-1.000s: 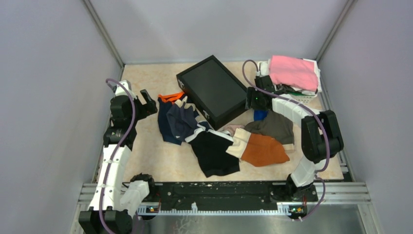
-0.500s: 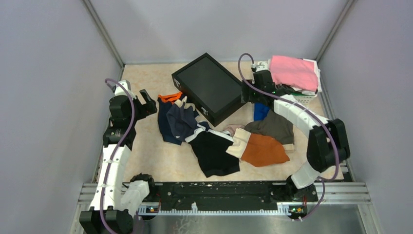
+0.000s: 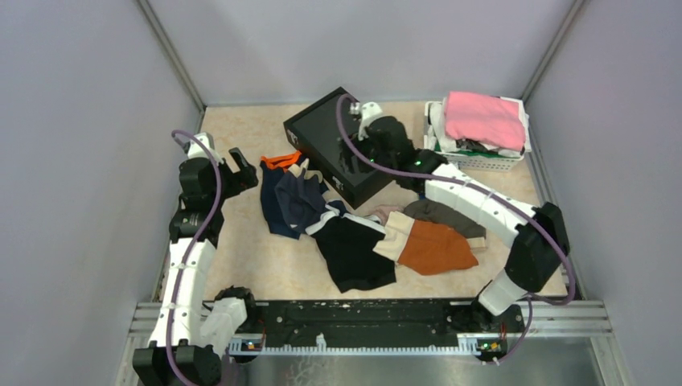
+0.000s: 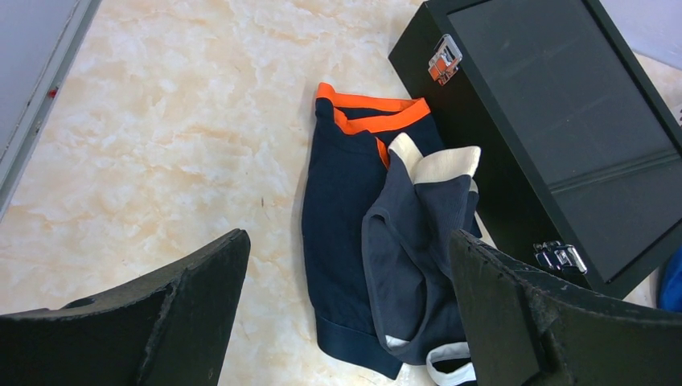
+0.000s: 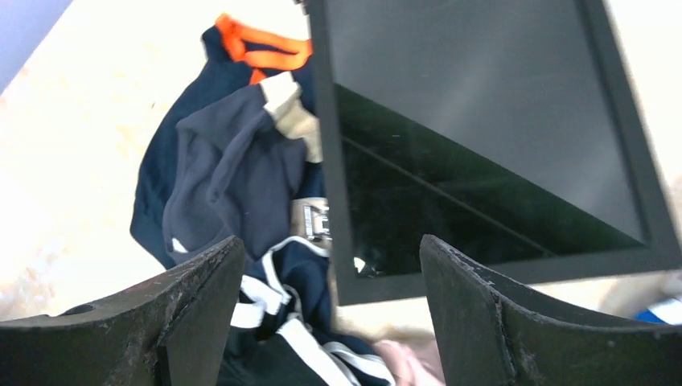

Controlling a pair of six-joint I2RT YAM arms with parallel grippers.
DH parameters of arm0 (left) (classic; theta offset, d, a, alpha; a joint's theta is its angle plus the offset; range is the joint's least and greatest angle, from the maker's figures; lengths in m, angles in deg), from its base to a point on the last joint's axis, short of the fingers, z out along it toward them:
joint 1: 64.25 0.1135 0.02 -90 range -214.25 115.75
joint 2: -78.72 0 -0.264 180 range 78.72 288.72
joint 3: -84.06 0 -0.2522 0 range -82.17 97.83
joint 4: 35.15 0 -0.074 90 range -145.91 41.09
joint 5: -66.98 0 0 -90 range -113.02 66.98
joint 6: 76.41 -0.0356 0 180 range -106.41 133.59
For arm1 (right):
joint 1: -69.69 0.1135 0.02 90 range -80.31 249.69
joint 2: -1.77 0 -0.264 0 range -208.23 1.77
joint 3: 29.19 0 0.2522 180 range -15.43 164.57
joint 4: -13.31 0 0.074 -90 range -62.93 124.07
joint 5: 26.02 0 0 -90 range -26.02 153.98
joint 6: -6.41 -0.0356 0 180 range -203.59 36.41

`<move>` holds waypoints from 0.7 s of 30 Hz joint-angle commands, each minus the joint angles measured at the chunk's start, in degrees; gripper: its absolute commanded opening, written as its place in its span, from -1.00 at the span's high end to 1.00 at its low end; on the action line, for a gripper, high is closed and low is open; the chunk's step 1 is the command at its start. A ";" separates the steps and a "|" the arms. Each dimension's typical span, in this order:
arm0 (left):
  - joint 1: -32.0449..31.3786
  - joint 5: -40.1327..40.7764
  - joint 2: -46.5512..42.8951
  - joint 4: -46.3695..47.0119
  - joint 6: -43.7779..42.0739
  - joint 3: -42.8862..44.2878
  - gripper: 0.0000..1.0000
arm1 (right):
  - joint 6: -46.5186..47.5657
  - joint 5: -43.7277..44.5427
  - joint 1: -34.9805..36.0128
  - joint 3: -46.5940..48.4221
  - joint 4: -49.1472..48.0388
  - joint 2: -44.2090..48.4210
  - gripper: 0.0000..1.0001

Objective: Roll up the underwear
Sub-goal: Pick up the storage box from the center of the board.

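Observation:
Several underwear pieces lie on the table. A navy pair with an orange waistband (image 3: pixel 272 205) (image 4: pixel 346 209) (image 5: pixel 161 161) lies left, with a grey-navy pair (image 3: pixel 301 199) (image 4: pixel 410 241) (image 5: pixel 225 177) on it. A black pair (image 3: pixel 354 253), a rust-orange pair (image 3: pixel 434 245) and a grey pair (image 3: pixel 450 211) lie nearer. A bit of royal blue shows at the left wrist view's edge (image 4: pixel 671 281). My left gripper (image 3: pixel 248 169) (image 4: pixel 347 241) is open and empty, left of the navy pair. My right gripper (image 3: pixel 371 149) (image 5: pixel 331 241) is open and empty over the black box.
A black box (image 3: pixel 322 133) (image 4: pixel 563 121) (image 5: pixel 482 121) lies at the back centre, touching the pile. A white basket (image 3: pixel 482 163) at the back right holds a pink folded cloth (image 3: pixel 482 119) and white items. Grey walls close in both sides.
My right arm has swung left, from beside the basket to over the black box. The royal blue piece it hovered by is now hidden in the top view. The left arm has not moved.

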 commanded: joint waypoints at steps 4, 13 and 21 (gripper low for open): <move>0.85 -0.47 -0.95 1.69 0.22 -0.30 -0.98 | 2.45 -1.02 5.28 9.33 3.91 -10.61 -0.43; 1.24 -0.92 -0.96 1.81 0.30 -0.30 -0.98 | 6.54 -3.24 6.23 16.64 9.42 -19.96 -0.23; 1.42 -1.06 -0.95 1.89 0.30 -0.32 -0.98 | 8.01 -0.08 6.52 18.46 10.80 -23.05 -0.18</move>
